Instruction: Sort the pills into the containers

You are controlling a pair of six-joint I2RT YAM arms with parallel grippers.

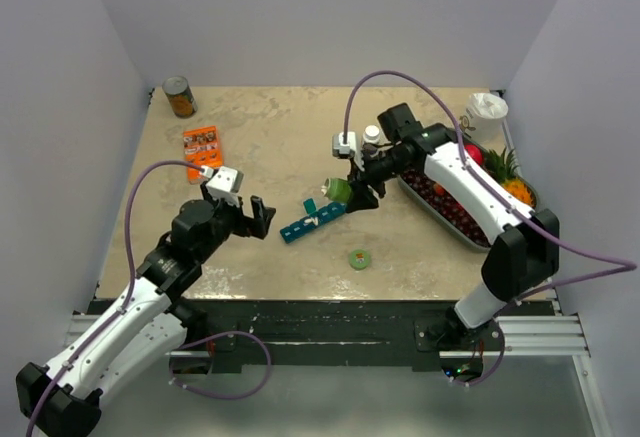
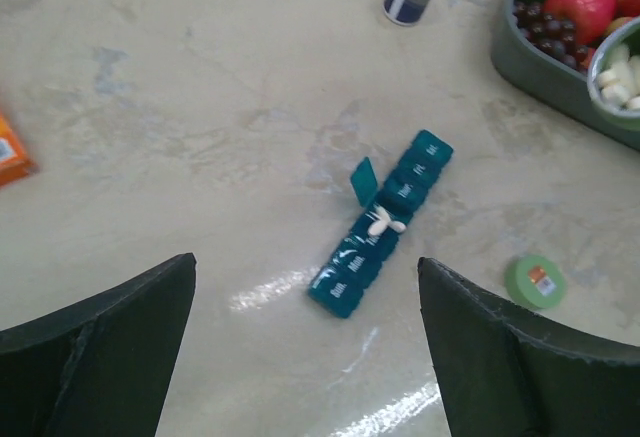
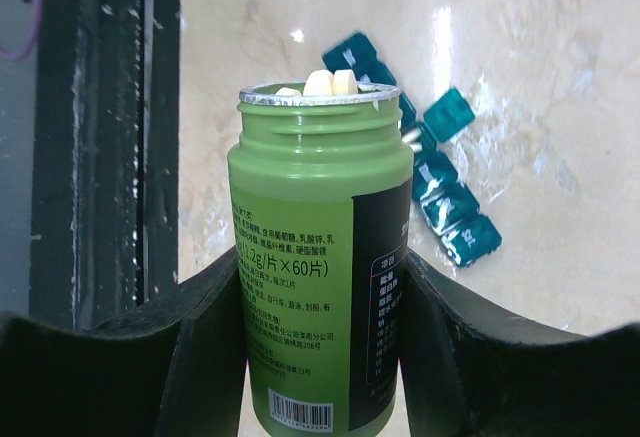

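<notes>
A teal pill organiser (image 1: 312,221) lies on the table; one lid near its middle stands open. In the left wrist view the organiser (image 2: 385,227) has two white pills (image 2: 386,223) on the open compartment. My right gripper (image 1: 352,193) is shut on a green pill bottle (image 1: 339,189), tipped over the organiser's far end. In the right wrist view the open bottle (image 3: 315,247) shows pale pills (image 3: 330,83) at its mouth, with the organiser (image 3: 440,177) behind it. My left gripper (image 1: 258,215) is open and empty, left of the organiser.
The bottle's green cap (image 1: 360,258) lies near the organiser. A small dark bottle with a white cap (image 1: 372,136) stands behind. A grey fruit tray (image 1: 460,197) is at the right, an orange packet (image 1: 203,143) and a can (image 1: 179,97) at the back left.
</notes>
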